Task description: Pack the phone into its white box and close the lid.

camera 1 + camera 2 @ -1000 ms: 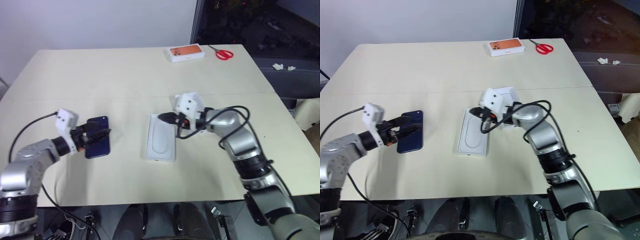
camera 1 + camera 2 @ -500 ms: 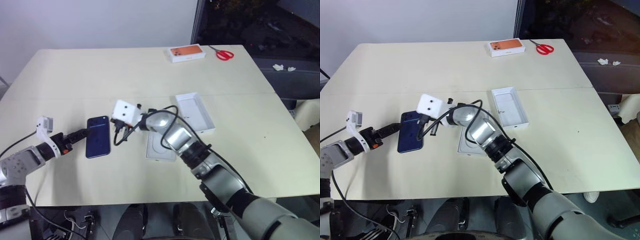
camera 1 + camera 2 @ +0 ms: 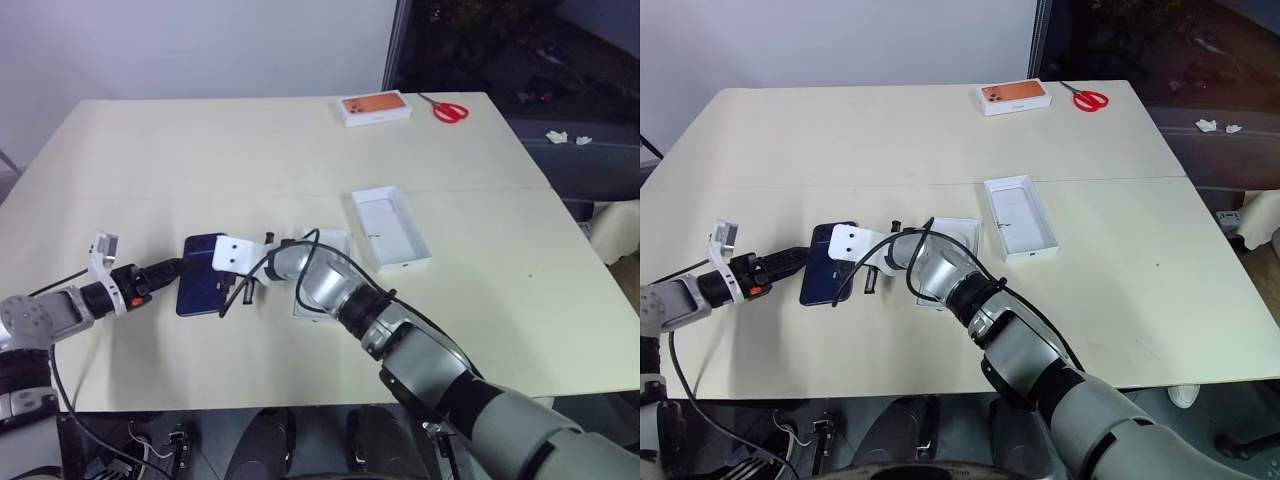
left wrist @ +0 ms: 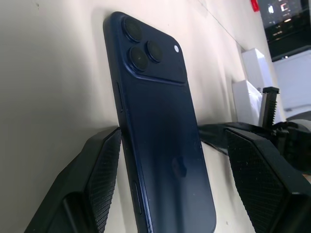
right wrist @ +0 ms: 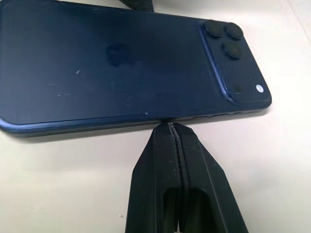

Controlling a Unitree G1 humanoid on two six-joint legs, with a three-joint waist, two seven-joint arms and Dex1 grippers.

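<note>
Item: phone (image 3: 202,274), dark blue, lying camera side up on the tabletop (image 3: 200,150), at about 8 o'clock from the tabletop's centre, lens cluster toward the far end.

Left end effector (image 4: 167,189): jaws standing wide, both fingers at the phone's long edge on the 9 o'clock side, about midway along, one above the other. Whether the pads are touching the edge is not clear; no lift is showing.

Right end effector (image 5: 172,127): fingers pressed together, gripping nothing, tip sitting against the phone's long edge on the 3 o'clock side, as the right wrist view is showing.

White box (image 3: 390,226): open, lying at about 3 o'clock from the phone, well apart from it. White insert (image 3: 318,285): lying between them, partly under the right arm.

Step in hand, as judged: securing the phone for pickup. Handling advice: the shut tip is best serving as a brace or a wedge under the edge, so the slab is not sliding while the left jaws are closing. The back looks glossy, so a square grip on both long edges, low and centred, seems wise. A slanted grip is risking a pivot.

Hard to make out: the lid is not identifiable with certainty. Contact under the phone's edge is hidden. The insert's near half is covered by the right arm. Orange-topped box (image 3: 376,106) and red scissors (image 3: 449,107), at 1 o'clock, are playing no part.
</note>
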